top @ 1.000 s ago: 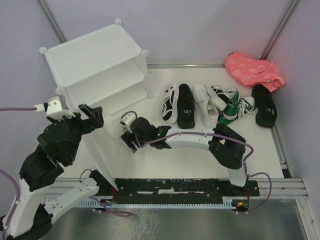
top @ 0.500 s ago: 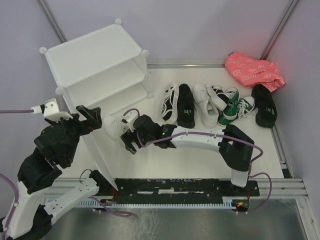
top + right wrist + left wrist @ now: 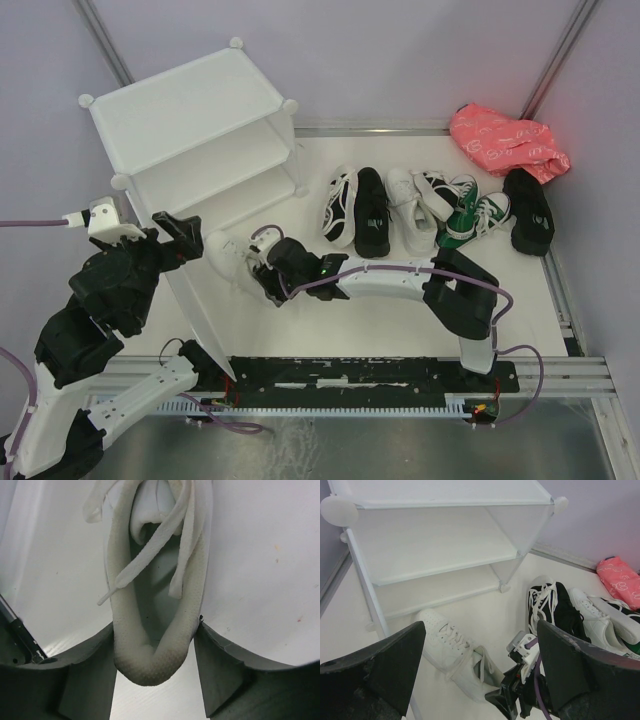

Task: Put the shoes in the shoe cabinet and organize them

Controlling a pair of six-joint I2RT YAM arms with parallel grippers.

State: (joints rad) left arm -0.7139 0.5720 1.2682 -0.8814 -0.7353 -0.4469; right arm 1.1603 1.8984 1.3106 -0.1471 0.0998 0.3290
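Observation:
A white sneaker point(image 3: 228, 258) lies on the table in front of the shoe cabinet point(image 3: 190, 110), toe toward the lower shelf point(image 3: 440, 587). My right gripper point(image 3: 262, 274) is shut on its heel; in the right wrist view both fingers point(image 3: 90, 675) press the collar of the white sneaker point(image 3: 155, 605). My left gripper point(image 3: 185, 232) hangs open just left of that sneaker point(image 3: 452, 650), holding nothing. More shoes stand in a row at the right: a black-and-white sneaker point(image 3: 341, 205), a black shoe point(image 3: 371, 210), another white sneaker point(image 3: 410, 205), green sneakers point(image 3: 478, 215).
The cabinet's open door panel point(image 3: 195, 300) juts toward the near edge between the arms. A plain black shoe point(image 3: 528, 208) and a pink bag point(image 3: 508, 140) lie at the back right. A metal rail point(image 3: 560, 290) edges the table's right side.
The right jaws widened, then closed in on the white sneaker's heel, and the gripper edged forward. The left arm pulled back slightly and stays open.

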